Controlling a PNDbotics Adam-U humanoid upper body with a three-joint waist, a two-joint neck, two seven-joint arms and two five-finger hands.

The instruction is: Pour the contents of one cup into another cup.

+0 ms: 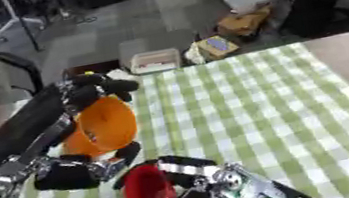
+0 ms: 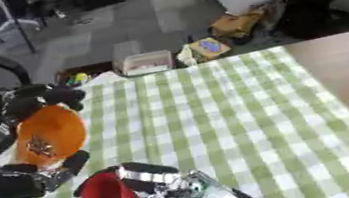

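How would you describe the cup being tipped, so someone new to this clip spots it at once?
Start at the green checked tablecloth and go to its left edge. There the left robot hand holds the orange cup tilted. The red cup in the right robot hand sits lower and nearer the camera.

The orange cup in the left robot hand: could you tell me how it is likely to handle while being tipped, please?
The orange cup probably stays stiff: its rim looks round though the left robot hand curls around it. It seems light, plastic-looking and smooth, so it might slip. Already tilted toward the red cup in the right robot hand, its contents may spill quickly.
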